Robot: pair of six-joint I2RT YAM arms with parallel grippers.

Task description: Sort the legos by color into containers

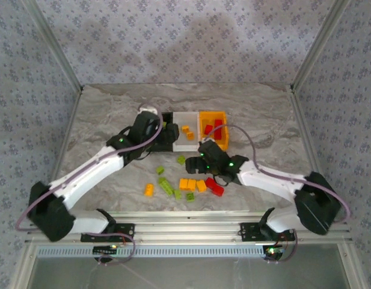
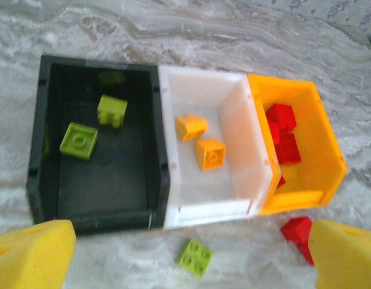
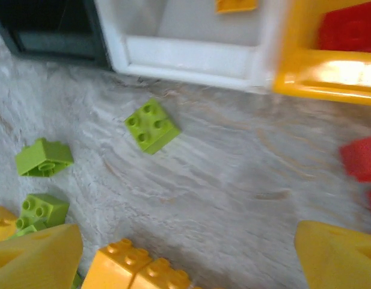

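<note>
1. Hovering near the front edge of the bins, the left pincer [image 2: 188, 259] is standing released, fingers spread wide and gripping nothing.
2. Sorting is looking partly done. Two lime legos [image 2: 79, 140] are lying in the black bin [image 2: 38, 150], two orange legos [image 2: 210, 153] in the white bin [image 2: 233, 120], and red legos [image 2: 284, 132] in the orange-yellow bin [image 2: 326, 150].
3. The right pincer [image 3: 185, 259] is also hanging released and empty, low over the bench [image 3: 233, 180], with an orange pair [image 3: 137, 271] lying side by side just inside its left finger.
4. Judging the step: the right arm is lining up on the lime lego in front of the white bin. The two orange ones are touching, so later it is worth centring on one brick and closing across its flat sides, not on the seam.
5. A loose lime lego [image 3: 151, 125] is sitting just in front of the white bin, an easy next pick for the right arm.
6. Risk: both arms are working close to the bins, so taking turns there is looking wise.
</note>
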